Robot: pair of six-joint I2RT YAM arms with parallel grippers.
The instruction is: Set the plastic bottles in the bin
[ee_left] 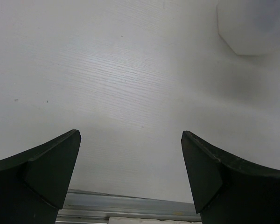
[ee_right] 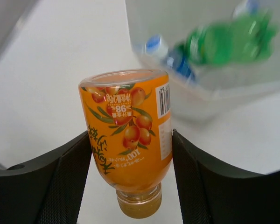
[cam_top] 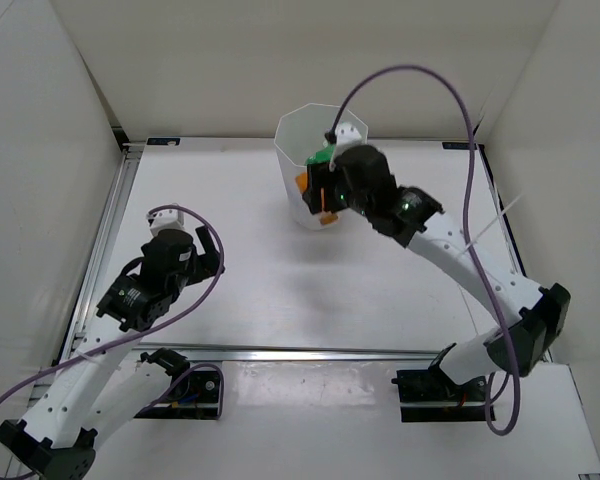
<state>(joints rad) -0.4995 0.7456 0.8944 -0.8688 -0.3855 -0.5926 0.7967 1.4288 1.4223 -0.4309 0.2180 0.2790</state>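
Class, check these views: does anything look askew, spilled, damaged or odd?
Nothing spilled or damaged. The orange bottle sits cap-first in the right end effector, base pointing outward; the green bottle lies tipped inside the bin.

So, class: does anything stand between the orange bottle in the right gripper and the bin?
Nothing visible does. The right gripper is shut on the orange bottle, and in the right wrist view only table lies between it and the bin wall. The green bottle is already inside.
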